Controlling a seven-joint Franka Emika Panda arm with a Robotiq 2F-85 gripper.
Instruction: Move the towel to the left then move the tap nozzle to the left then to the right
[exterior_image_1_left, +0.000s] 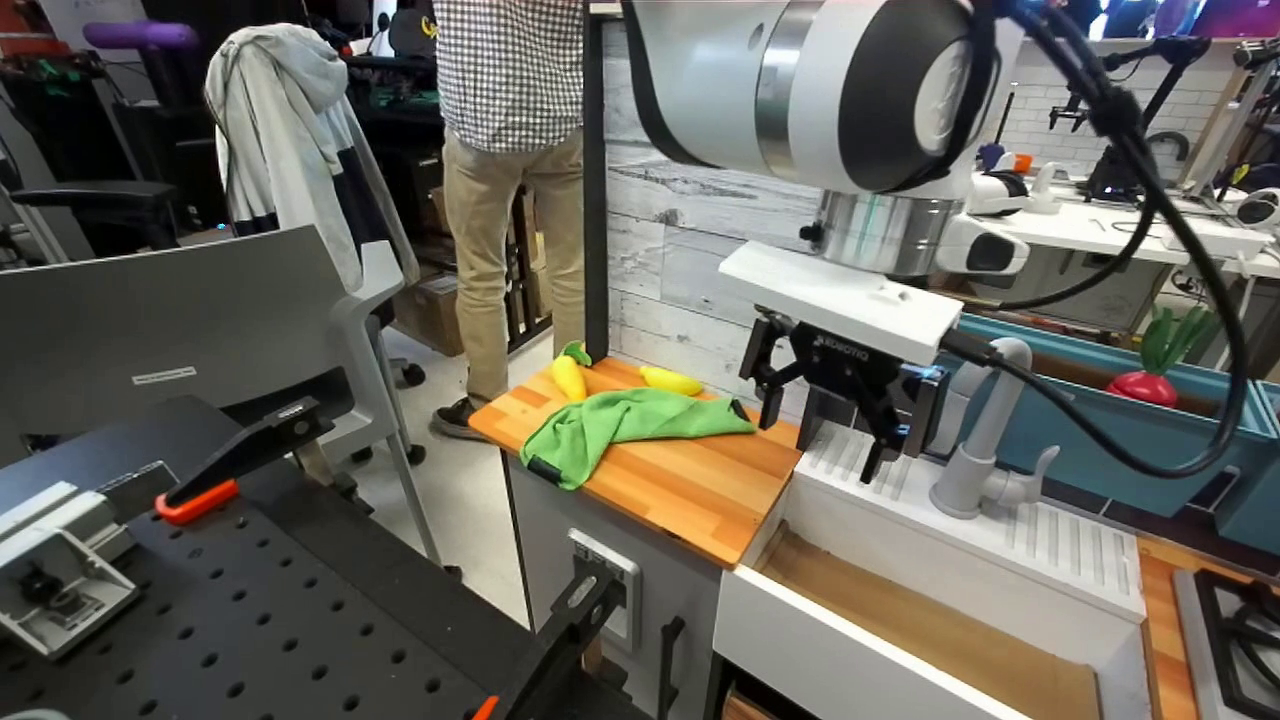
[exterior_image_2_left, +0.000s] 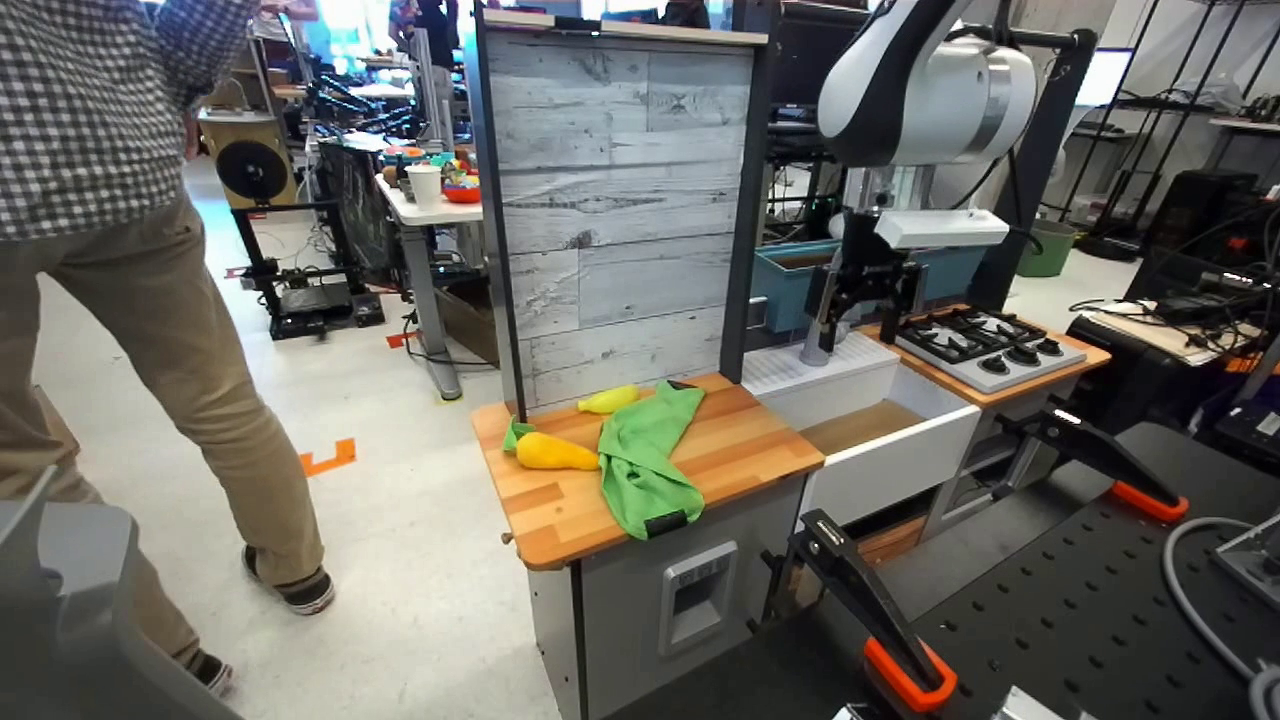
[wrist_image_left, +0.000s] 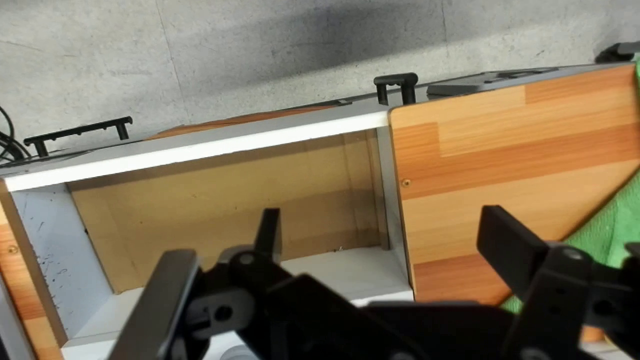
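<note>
Both exterior views: set back, angled down, sharing the countertop at six o'clock. Wrist view: close above the sink, facing steeply down; countertop at three o'clock.

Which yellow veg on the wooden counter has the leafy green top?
The deeper orange-yellow one, leaves at one end. The paler yellow one, lying along the plank panel, shows none.

the wrist view's right edge crops the towel; in an exterior view the gripper partly hides the tap.
</note>
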